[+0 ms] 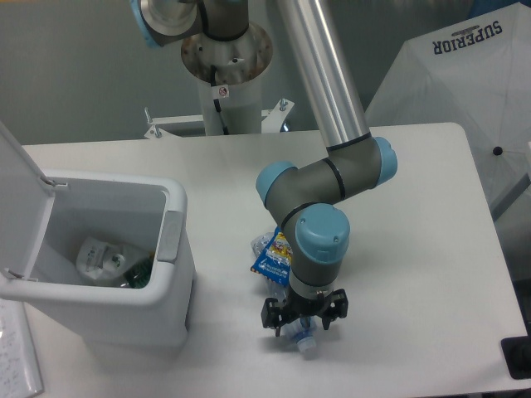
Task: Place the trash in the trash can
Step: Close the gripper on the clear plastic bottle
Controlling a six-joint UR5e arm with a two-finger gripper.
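A: Claw straddles the bottle on the table, fingers apart, not clamped. Wrapper lies beside it.

B: Why there?

A: Lining up my grab; bin sits left, lid up.

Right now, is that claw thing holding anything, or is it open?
Gripper: fingers spread open, poised over the crushed bottle on the table; not holding anything yet.

We read this as a robotics lab: a grey-and-blue industrial arm bolted to a metal pedestal behind a plain white worktop, bare grey wall beyond, and a white photo umbrella marked SUPERIOR at right.
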